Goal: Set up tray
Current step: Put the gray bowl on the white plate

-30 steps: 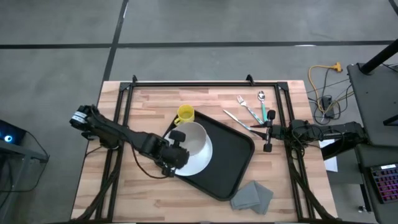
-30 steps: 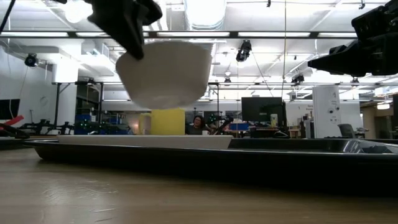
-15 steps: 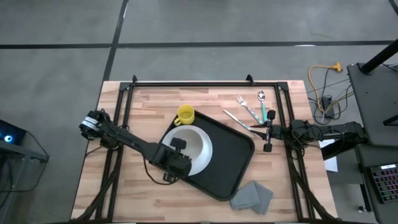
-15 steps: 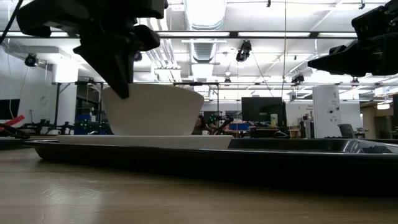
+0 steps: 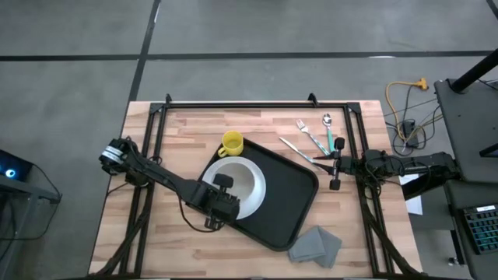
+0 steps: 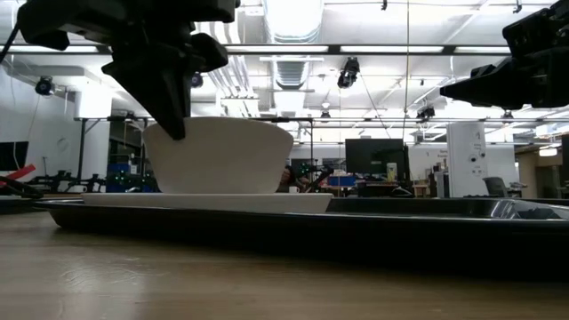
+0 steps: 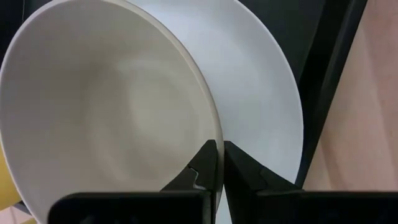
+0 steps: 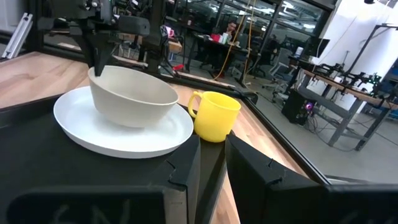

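Left gripper point(image 7: 217, 163) pinching bowl point(image 5: 236, 178), matte black tray point(image 5: 292, 198)

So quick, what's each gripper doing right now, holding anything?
Left gripper: closed on the rim of the white bowl, which sits on the plate.
Right gripper: nearly closed, holding nothing, at the table's right edge.

In the low view the yellow mug point(image 5: 231, 143) is hidden behind the white bowl point(image 6: 218, 156). The left hand point(image 5: 221, 192) covers part of the bowl's rim from above. The grey cloth point(image 5: 316, 245) is fully in sight near the high view's bottom edge.
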